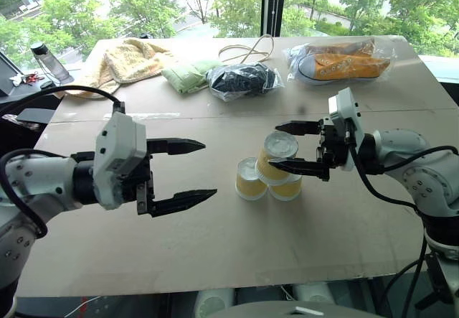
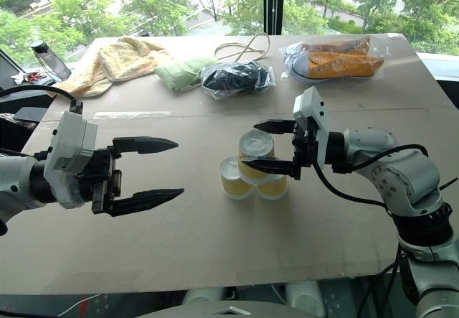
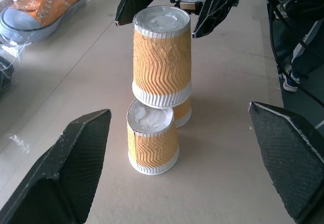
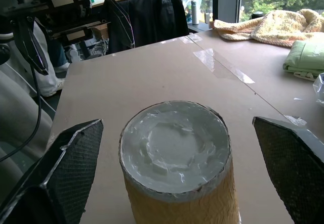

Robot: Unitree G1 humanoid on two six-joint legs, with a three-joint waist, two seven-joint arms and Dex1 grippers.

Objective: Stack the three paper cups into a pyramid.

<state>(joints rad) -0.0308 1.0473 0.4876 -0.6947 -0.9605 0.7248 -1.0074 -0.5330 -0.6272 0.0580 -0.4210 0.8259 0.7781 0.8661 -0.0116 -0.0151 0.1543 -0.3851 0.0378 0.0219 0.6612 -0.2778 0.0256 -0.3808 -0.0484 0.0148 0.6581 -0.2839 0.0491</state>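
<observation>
from the head, you see the top cup (image 1: 278, 154) resting on two base cups (image 1: 250, 179) mid-counter (image 1: 215, 246), pyramid apparently built. left wrist: left gripper (image 3: 185, 163) fingers apart, off the stack. right wrist: right gripper (image 4: 179, 176) fingers apart around the top cup; just withdraw.

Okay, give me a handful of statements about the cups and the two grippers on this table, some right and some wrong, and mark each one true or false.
1. The top cup sits upside down on the two lower cups. True.
2. The right gripper is clamped shut on the top cup. False: its fingers stand open on either side of the cup, with gaps showing in the right wrist view.
3. The left gripper is open and holds nothing. True.
4. The left lower cup lies on its side. False: it stands upside down, white base up.
5. A bagged orange shoe lies at the far side of the table. True.
</observation>
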